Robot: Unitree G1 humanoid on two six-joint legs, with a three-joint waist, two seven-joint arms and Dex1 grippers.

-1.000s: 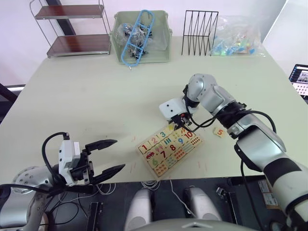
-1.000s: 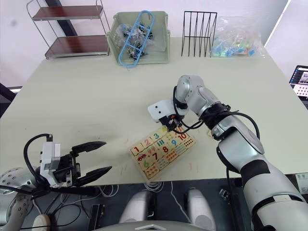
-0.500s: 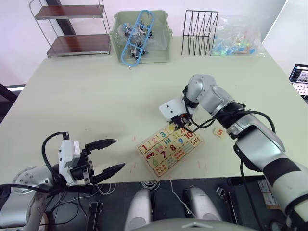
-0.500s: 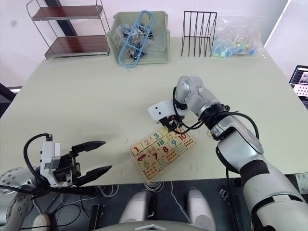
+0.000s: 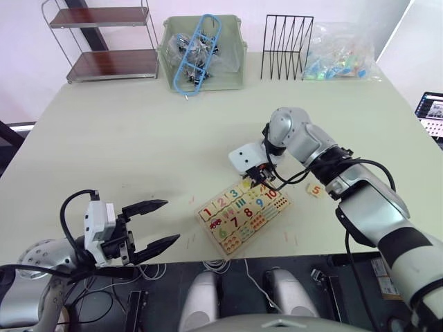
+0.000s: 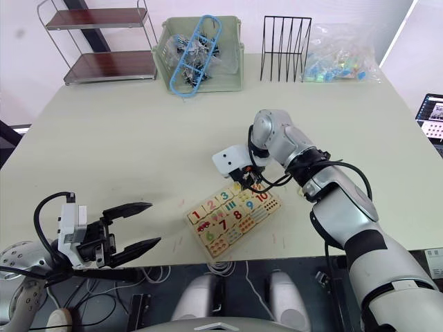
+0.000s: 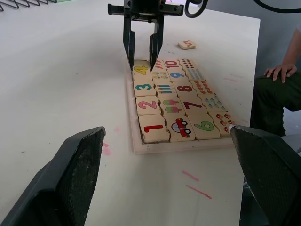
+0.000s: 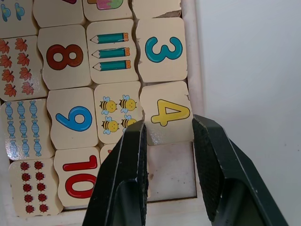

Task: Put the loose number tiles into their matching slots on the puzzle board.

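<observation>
The puzzle board lies near the table's front edge with number tiles 1 to 4 along one side. My right gripper points down at its far end. Its fingers press on either side of the number 4 tile, which rests slightly askew in its slot. Between the fingers, beside the 4, an empty slot shows bare wood. The loose 5 tile lies on the table right of the board. My left gripper hovers open left of the board, holding nothing.
Along the table's back stand a metal shelf rack, a green bin with a blue holder, a black wire rack and a clear bag of coloured pieces. A person's hand rests beyond the table's right side.
</observation>
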